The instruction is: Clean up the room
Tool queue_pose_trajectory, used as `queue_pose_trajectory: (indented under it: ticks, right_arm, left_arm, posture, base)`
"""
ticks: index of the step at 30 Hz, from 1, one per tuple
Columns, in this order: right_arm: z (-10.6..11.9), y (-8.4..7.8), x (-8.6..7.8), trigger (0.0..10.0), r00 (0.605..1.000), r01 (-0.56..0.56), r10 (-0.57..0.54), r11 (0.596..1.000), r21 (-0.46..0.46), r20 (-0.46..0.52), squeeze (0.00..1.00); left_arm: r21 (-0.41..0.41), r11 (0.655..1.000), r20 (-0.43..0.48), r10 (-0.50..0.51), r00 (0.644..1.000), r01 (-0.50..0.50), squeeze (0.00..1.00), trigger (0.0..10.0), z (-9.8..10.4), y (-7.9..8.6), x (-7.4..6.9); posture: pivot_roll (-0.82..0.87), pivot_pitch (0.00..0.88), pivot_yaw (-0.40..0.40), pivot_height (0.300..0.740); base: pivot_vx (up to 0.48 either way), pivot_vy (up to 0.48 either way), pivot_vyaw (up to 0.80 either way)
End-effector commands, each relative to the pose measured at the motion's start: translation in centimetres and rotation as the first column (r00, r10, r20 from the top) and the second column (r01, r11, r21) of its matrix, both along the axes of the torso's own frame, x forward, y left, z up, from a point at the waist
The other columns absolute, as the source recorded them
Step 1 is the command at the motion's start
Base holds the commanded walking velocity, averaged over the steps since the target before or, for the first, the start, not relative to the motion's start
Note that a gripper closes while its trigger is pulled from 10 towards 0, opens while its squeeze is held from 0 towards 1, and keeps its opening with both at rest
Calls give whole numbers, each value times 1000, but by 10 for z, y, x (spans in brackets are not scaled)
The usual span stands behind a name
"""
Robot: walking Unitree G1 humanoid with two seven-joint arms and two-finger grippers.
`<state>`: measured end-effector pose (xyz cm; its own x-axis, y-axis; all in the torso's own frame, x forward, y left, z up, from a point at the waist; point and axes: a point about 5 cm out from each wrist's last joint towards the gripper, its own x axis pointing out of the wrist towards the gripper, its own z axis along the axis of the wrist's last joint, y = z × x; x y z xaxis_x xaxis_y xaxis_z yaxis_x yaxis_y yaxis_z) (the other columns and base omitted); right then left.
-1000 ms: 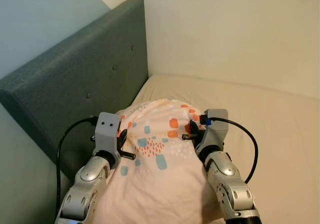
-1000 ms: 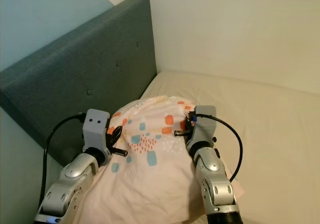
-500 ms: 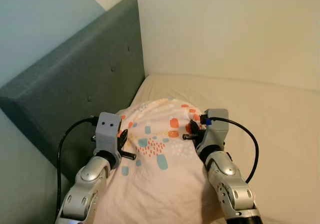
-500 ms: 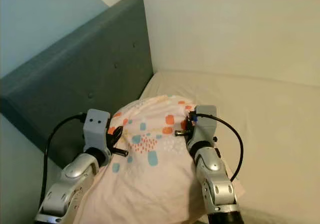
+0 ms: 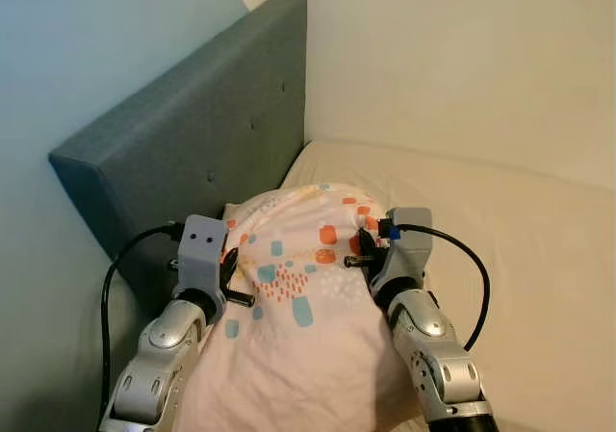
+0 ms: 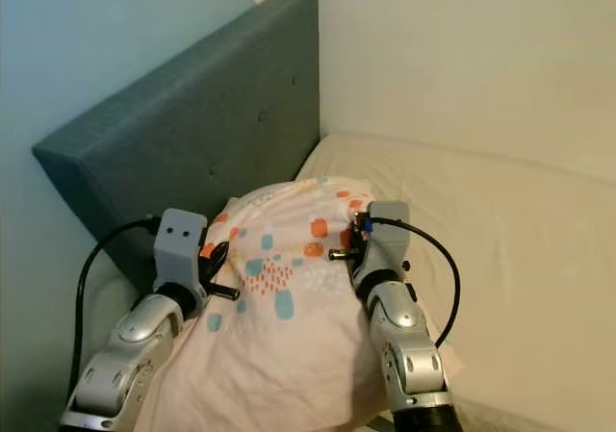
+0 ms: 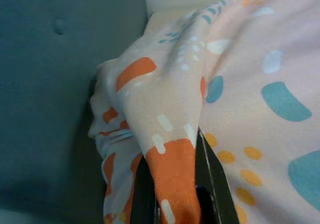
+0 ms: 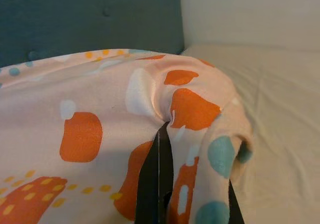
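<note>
Pillow held up at the head of the bed.
By the grey-teal padded headboard [image 5: 192,134], my left gripper [image 5: 229,270] jaws pinched the pink pillow with orange and teal spots [image 5: 298,288]; my right gripper [image 5: 366,249] jaws pinched its other edge, above the cream mattress [image 5: 520,230].

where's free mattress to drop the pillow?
Bare mattress runs right of the pillow up to the wall, including the corner by the headboard. Crowded on the left: pillow pressed against the headboard, left pincer and right pincer both clamping it.
</note>
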<state>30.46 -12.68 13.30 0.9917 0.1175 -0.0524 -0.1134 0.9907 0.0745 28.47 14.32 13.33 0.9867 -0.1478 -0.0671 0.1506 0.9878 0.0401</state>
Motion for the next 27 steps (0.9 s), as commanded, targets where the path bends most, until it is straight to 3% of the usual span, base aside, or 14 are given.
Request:
queue_pose_trajectory:
  ticks: [1,11,21,27]
  right_arm:
    - [4,-22,1,10000,993,111,-111,994,-17,33,0]
    - [5,-22,2,10000,994,108,-107,994,-22,35,0]
    - [5,-22,2,10000,994,102,-101,994,-24,34,0]
    - [4,-21,2,10000,995,100,-99,995,-22,34,0]
  left_arm:
    - [10,997,33,81,996,-81,0,10000,7,17,0]
    - [46,991,8,122,993,-122,0,10000,3,20,3]
    - [26,990,30,135,990,-136,0,10000,4,24,3]
    - [22,992,30,125,992,-126,0,10000,5,24,2]
  posture:
    - [-78,71,35,740]
    - [-83,71,37,740]
    - [-80,72,33,740]
    - [-78,72,33,740]
  base:
    - [0,0,0]
    - [0,0,0]
    - [0,0,0]
    - [0,349,0]
